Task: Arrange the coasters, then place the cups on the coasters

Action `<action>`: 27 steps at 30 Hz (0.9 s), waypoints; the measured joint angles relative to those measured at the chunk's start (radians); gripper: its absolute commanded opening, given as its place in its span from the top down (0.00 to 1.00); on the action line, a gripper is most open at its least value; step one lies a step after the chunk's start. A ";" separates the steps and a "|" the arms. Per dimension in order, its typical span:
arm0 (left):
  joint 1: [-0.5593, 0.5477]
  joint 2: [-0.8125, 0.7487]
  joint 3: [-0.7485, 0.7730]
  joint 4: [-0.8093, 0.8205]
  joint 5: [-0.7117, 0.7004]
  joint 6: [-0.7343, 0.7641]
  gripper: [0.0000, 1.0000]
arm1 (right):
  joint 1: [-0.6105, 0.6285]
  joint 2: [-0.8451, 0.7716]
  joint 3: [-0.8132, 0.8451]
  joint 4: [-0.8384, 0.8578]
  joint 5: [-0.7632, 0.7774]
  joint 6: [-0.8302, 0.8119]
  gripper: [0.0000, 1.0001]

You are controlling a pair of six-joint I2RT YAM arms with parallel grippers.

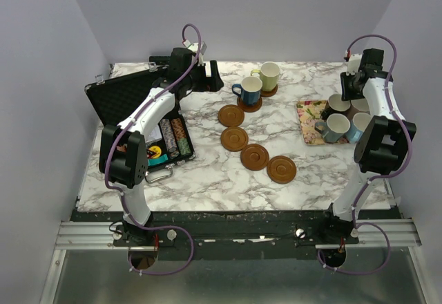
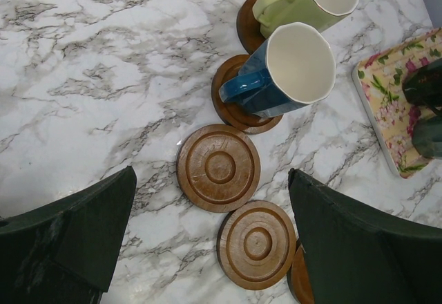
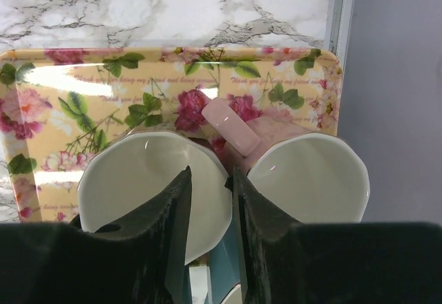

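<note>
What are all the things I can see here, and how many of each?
Coasters: six, reddish-brown wood, in a curved row mid-table; four bare, two under cups.
Cups on coasters: two, dark blue and pale yellow-green, at the far end of the row.
Cups on tray: four, one pink, the rest dark or blue and partly hidden by the right arm.
Tray: one, yellow floral, right side of the table.
Case: one, black, lid open, left side.
Poker chips: several striped stacks, inside the case.
Table: one, white-grey marble pattern.
Left gripper: one, dark, open above the bare coasters.
Right gripper: one, dark, fingers astride the rim of a tray cup.
</note>
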 measured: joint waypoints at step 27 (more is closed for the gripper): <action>0.000 0.000 -0.013 0.005 0.006 0.000 0.01 | 0.001 0.029 -0.006 -0.078 -0.039 0.161 0.99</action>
